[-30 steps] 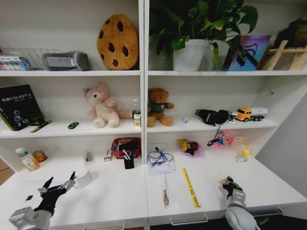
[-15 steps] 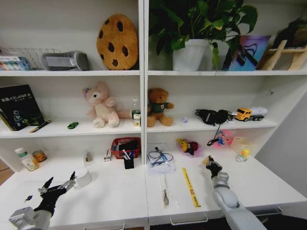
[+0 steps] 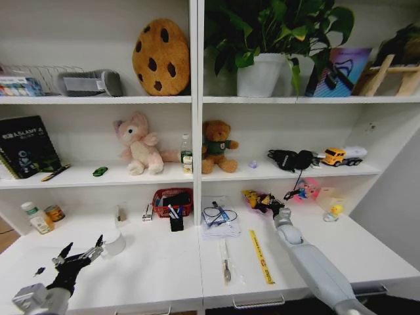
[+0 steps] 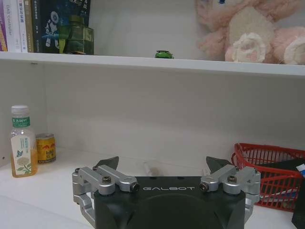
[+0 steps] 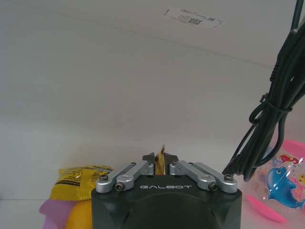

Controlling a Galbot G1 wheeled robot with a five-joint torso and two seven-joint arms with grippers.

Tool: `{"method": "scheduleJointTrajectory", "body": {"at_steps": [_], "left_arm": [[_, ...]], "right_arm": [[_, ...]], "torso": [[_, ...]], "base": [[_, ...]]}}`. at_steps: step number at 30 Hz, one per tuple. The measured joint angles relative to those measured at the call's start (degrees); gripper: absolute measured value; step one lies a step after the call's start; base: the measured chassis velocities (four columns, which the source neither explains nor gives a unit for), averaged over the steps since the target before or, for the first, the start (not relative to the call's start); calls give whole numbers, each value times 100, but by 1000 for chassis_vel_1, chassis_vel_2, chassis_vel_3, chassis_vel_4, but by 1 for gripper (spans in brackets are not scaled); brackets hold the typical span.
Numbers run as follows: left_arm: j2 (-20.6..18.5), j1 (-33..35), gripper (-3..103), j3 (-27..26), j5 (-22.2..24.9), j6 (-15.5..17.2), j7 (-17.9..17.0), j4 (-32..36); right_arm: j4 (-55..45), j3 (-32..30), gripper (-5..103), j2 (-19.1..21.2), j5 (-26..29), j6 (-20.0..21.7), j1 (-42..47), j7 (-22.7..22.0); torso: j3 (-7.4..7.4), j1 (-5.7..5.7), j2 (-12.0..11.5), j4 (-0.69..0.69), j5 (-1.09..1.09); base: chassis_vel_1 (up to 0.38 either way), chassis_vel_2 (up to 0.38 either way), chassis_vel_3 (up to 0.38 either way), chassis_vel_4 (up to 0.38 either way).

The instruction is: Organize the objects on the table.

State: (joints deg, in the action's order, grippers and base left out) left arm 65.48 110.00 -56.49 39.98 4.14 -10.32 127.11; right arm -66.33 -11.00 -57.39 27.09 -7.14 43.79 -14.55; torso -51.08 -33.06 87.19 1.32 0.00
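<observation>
My right gripper [image 3: 270,202] reaches to the back of the white table [image 3: 151,269], right by a pink bowl [image 3: 260,205]. In the right wrist view its jaws [image 5: 161,159] are shut on a small thin yellow-brown item [image 5: 162,153], just above the pink bowl [image 5: 50,217] and a yellow packet [image 5: 81,175]. My left gripper [image 3: 79,256] hovers open and empty over the front left of the table, its fingers [image 4: 107,162] spread wide. A tiny green toy car [image 3: 100,171] sits on the shelf above, also seen as the car [image 4: 163,54]. A spoon [image 3: 226,262] lies mid-table.
A yellow ruler [image 3: 260,256] lies beside the spoon. A red basket [image 3: 172,202] with pens, a coiled cable on papers [image 3: 218,218], a white cup [image 3: 114,241], a bottle [image 3: 34,218] and a can [image 3: 54,212] stand at the back. A black cord [image 5: 274,100] hangs beside the right gripper.
My right arm has swung from the table's front right edge forward and left to the pink bowl, keeping the small item in its jaws. The left arm has stayed still.
</observation>
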Motion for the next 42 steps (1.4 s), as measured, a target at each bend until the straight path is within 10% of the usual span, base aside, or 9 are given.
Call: {"method": "scheduleJointTrajectory", "body": {"at_steps": [23,35,42], "left_arm": [[0,0,100,0,0,0,0,-1],[0,0,100,0,0,0,-1,0],[0,0,100,0,0,0,-1,0]], "right_arm": [[-4318,-2130,93,277,-574,-59,4315,-110],[-6275,-4072,100,-3,87,-512,6626,659],[-6062,-4165,100,-23,295,-677,6612,793]], "torso": [[1,3,1,0,-1],[1,3,2,-1,-1],[0,2,2,-1,1]], "base": [[0,0,0,0],[0,0,0,0],[0,0,0,0]]}}
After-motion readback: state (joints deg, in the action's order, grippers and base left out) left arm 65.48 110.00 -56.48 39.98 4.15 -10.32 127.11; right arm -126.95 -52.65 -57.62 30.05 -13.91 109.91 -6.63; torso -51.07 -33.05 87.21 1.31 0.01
